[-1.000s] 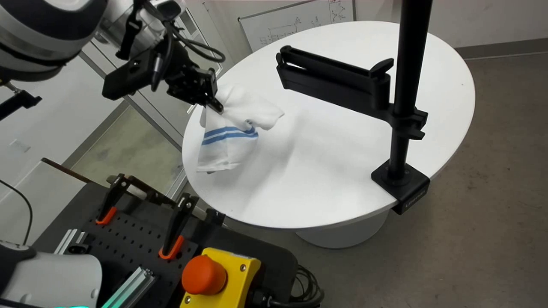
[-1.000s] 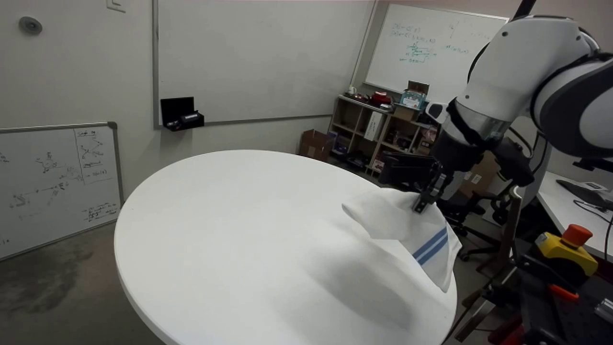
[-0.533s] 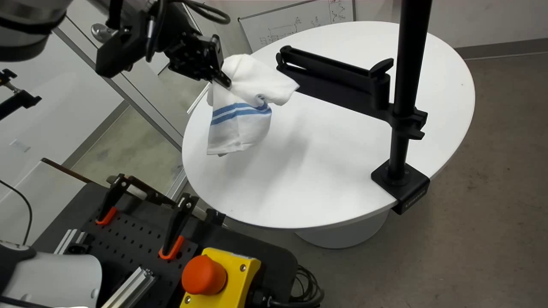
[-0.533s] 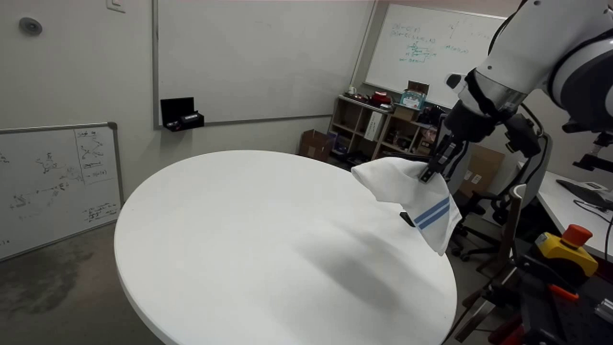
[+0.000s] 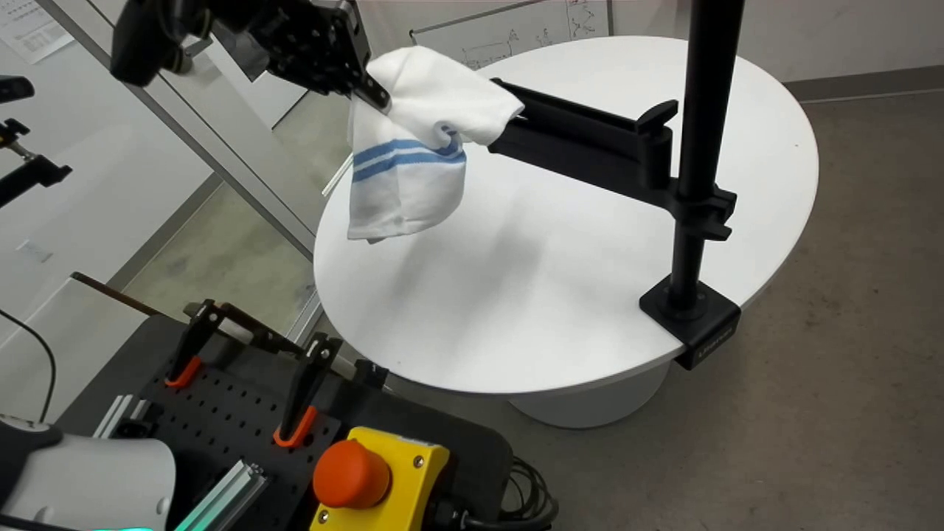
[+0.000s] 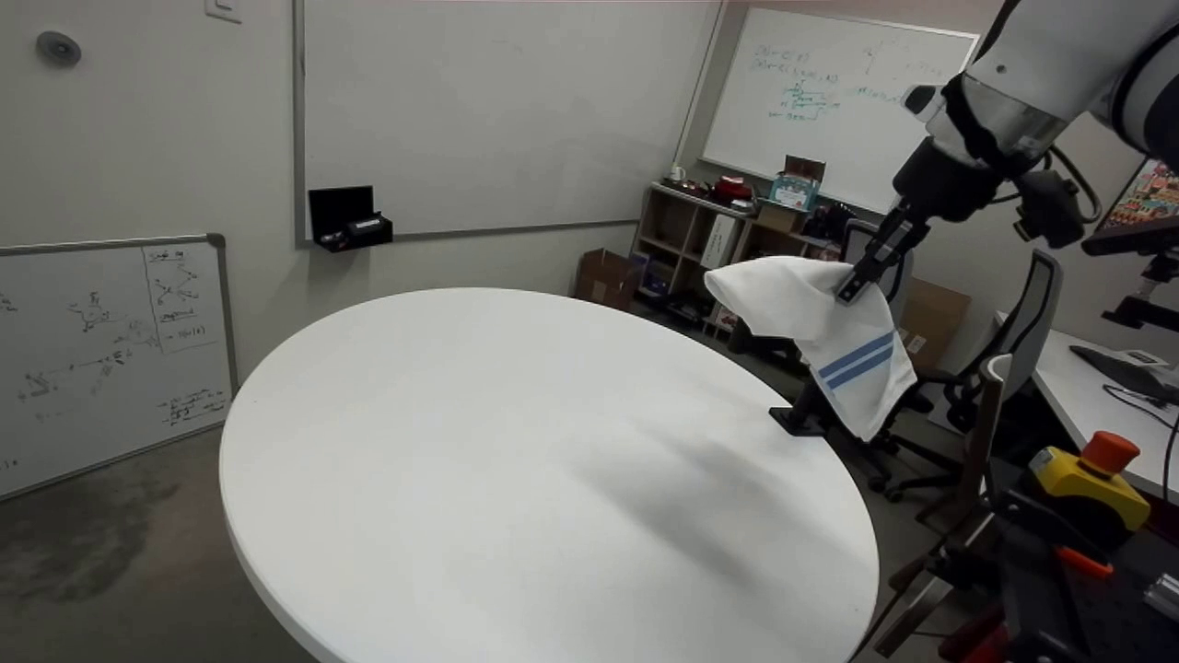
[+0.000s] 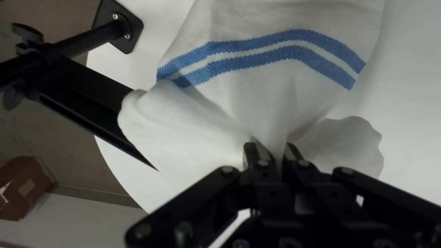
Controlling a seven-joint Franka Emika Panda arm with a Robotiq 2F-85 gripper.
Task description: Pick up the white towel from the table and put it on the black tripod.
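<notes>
The gripper point(image 5: 381, 102) clamps the towel point(image 5: 413, 177) above the desk point(image 5: 575, 324).
In an exterior view, one fold overlaps the arm of the black stand point(image 5: 653, 166); whether they touch cannot be told. In an exterior view, the towel covers part of the stand, whose foot point(image 6: 797, 422) shows below it. In the wrist view, the fingers point(image 7: 252, 155) pinch a gathered crease. The towel should handle as light, soft and limp; this grip, seemingly away from the corners, suits draping.

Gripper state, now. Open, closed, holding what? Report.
Gripper: closed, holding the white towel, which hangs from it.
</notes>
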